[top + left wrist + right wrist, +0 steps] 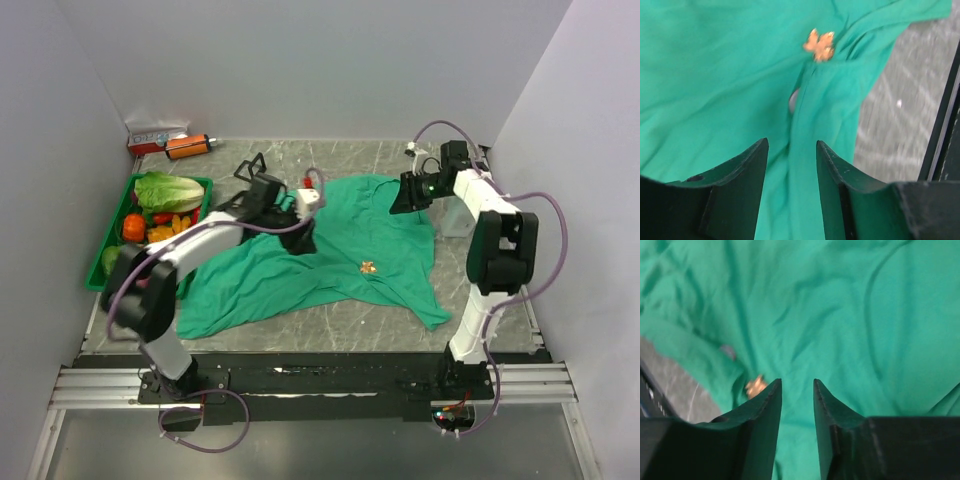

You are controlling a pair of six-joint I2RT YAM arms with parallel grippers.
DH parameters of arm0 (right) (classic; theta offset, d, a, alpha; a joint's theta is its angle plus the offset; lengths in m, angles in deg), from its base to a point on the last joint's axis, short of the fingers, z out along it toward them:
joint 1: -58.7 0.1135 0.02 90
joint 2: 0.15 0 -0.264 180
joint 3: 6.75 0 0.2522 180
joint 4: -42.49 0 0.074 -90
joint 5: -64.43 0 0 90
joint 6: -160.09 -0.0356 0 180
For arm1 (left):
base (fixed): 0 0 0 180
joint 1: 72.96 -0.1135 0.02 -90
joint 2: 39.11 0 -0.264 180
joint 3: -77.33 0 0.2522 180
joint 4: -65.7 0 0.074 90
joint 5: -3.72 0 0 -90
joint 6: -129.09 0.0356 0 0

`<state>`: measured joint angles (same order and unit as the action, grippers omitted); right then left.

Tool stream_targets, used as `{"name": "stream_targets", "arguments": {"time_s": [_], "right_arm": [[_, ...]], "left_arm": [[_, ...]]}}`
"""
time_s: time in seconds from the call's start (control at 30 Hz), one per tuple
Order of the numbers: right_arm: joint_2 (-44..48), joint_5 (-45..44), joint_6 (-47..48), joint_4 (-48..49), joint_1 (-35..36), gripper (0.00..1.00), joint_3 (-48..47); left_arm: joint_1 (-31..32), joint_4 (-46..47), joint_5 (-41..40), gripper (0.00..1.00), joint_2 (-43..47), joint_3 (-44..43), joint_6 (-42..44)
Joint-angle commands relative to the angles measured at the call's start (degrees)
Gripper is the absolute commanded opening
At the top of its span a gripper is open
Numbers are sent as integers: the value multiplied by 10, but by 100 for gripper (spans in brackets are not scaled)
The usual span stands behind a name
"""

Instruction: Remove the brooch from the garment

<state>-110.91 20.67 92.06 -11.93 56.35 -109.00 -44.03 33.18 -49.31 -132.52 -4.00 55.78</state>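
Observation:
The garment (pixel 300 265) is a teal-green T-shirt, spread wrinkled over the middle of the table. The brooch (pixel 369 267), tiny and orange-gold, is pinned near the shirt's near right part. In the left wrist view the brooch (pixel 819 45) sits on a fold well beyond the fingertips. In the right wrist view the brooch (pixel 756 385) peeks out just left of the left finger. My left gripper (pixel 305 238) hovers over the shirt's upper left, open and empty. My right gripper (pixel 405 203) hangs over the shirt's upper right, jaws apart with only cloth (pixel 840 315) behind them.
A green tray (pixel 118 215) with lettuce (pixel 168 190) and other produce stands at the left. An orange bottle (pixel 188 147) and a box (pixel 155 136) lie at the back left. A clear container (pixel 455 215) stands beside the right arm. White walls enclose the table.

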Motion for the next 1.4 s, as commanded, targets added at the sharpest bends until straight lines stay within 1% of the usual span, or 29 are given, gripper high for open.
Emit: {"name": "stream_targets", "arguments": {"time_s": [0.0,0.07,0.13,0.27,0.33,0.43,0.57,0.77,0.8,0.83,0.87,0.9,0.93,0.97,1.07,1.1,1.13,1.2,1.23,1.27,1.37], "right_arm": [[-30,-18,-94,35,20,37,-67],[-73,-44,-91,-1,35,38,-110],[-113,-53,-96,-16,37,38,-137],[-142,-73,-86,-19,45,38,-154],[-158,-69,-78,-35,52,37,-171],[-162,-65,-87,-27,55,37,-167],[-169,-53,-96,-21,58,37,-170],[-186,-38,-107,-20,62,38,-181],[-187,-37,-107,-19,64,38,-183],[-190,-36,-107,-20,66,38,-187],[-191,-36,-108,-20,68,38,-189],[-194,-35,-110,-19,68,38,-191],[-197,-36,-113,-18,70,38,-195],[-198,-33,-114,-20,71,38,-198],[-202,-32,-118,-21,74,38,-205],[-203,-33,-119,-21,76,38,-206],[-203,-33,-119,-20,77,38,-206],[-205,-33,-120,-21,78,38,-208],[-207,-32,-121,-23,78,37,-210],[-210,-31,-125,-22,79,37,-212],[-216,-27,-134,-21,79,38,-220]], "left_arm": [[45,115,20,49,-86,-57,-111],[56,122,8,49,-120,-65,-116],[68,130,4,50,-150,-71,-116],[81,136,6,49,-192,-94,-122],[88,135,20,48,-212,-108,-125],[100,128,41,47,-233,-126,-120],[112,104,61,46,-248,-143,-112],[121,88,79,45,-243,-115,-103],[126,87,77,40,-241,-112,-102],[126,87,78,32,-239,-107,-99],[127,87,77,22,-239,-102,-98],[130,93,72,9,-238,-100,-99],[132,98,68,4,-237,-96,-103],[133,102,62,1,-236,-90,-110],[147,85,53,1,-231,-87,-89],[163,75,45,1,-225,-84,-76],[173,59,38,1,-202,-78,-45],[197,65,49,1,-164,-33,-34],[203,72,57,1,-126,-13,-35],[209,78,62,1,-111,24,-39],[232,63,98,1,-94,66,-45]]}}
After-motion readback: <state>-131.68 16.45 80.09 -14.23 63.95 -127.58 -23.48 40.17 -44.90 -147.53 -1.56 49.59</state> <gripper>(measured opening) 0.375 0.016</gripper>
